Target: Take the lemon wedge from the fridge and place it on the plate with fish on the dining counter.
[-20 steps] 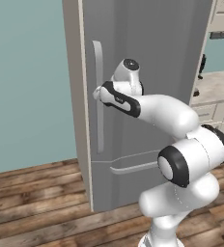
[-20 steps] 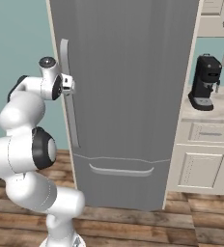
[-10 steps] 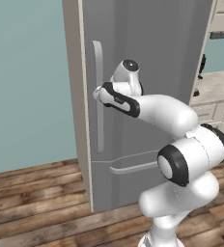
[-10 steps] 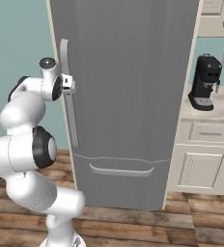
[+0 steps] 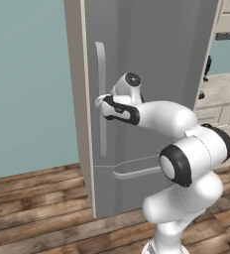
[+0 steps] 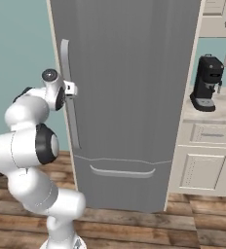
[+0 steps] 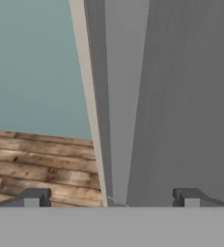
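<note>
The fridge (image 5: pixel 156 74) (image 6: pixel 129 97) is a tall grey cabinet with its door shut. Its long pale vertical handle (image 5: pixel 101 99) (image 6: pixel 68 97) runs down the door's left edge. My gripper (image 5: pixel 101 102) (image 6: pixel 72 89) is at the handle about halfway up, open. In the hand view the handle (image 7: pixel 119 120) rises between the two spread fingertips of the gripper (image 7: pixel 111 198), and I see no contact with it. The lemon wedge is hidden behind the shut door. The plate, the fish and the dining counter are out of view.
A teal wall (image 5: pixel 28 84) stands left of the fridge, above a wooden floor (image 5: pixel 37 208). To the right, a black coffee machine (image 6: pixel 206 83) sits on a pale counter (image 6: pixel 217 109) over white cabinets (image 6: pixel 207 160). The fridge's lower drawer has a horizontal handle (image 6: pixel 122 171).
</note>
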